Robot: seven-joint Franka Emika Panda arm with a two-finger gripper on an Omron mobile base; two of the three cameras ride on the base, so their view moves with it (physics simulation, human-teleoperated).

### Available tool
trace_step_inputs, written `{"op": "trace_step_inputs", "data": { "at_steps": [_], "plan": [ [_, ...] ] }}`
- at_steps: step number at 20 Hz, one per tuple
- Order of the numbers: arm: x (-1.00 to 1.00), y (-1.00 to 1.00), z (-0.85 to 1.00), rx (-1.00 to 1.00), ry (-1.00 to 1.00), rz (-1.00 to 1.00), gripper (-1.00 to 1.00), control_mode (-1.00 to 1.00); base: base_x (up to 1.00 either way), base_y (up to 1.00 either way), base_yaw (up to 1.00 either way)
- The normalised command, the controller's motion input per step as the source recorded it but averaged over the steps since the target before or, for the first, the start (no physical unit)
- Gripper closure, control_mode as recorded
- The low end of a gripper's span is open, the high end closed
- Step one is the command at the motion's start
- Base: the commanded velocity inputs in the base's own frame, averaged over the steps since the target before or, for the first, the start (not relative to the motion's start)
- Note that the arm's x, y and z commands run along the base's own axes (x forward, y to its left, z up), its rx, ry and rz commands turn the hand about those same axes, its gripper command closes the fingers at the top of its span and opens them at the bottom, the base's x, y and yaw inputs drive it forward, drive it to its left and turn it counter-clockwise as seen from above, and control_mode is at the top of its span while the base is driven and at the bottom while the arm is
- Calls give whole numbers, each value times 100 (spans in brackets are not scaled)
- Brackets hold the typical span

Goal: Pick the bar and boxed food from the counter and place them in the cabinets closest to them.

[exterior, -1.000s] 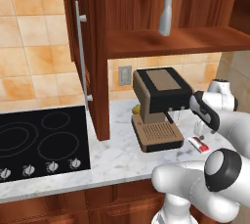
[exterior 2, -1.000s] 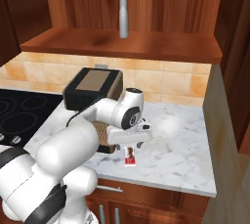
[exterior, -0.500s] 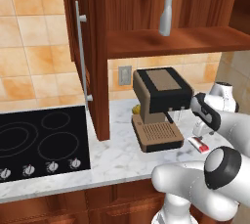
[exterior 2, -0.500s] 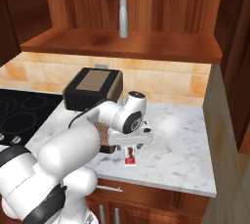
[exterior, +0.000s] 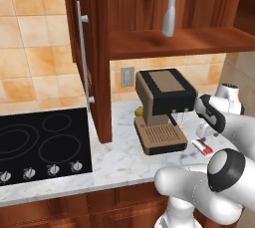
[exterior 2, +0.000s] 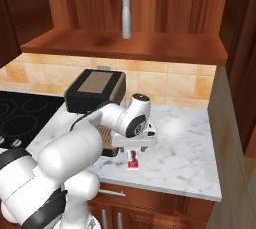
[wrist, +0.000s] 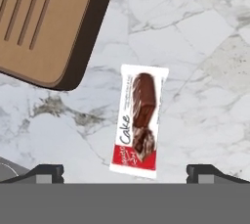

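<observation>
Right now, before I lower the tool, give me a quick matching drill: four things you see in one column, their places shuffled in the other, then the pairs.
Things:
1. bar
2. grey bottle
3. coffee machine
4. tool

Places:
A. standing on the open cabinets shelf
B. hanging open above the packet
C. lying flat on the marble counter, beside the machine's base
D. standing on the counter, right of the cooktop

Pairs: 1-C, 2-A, 3-D, 4-B
</observation>
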Motion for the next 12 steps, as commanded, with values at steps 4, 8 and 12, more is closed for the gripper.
{"op": "trace_step_inputs", "data": {
  "at_steps": [4, 8, 12],
  "plan": [
    [1, 0, 0, 0, -2, -1, -100, -100, 0, 0, 0],
    [0, 0, -1, 0, 0, 0, -100, -100, 0, 0, 0],
    [8, 0, -18, -1, 0, 0, -100, -100, 0, 0, 0]
  ]
}}
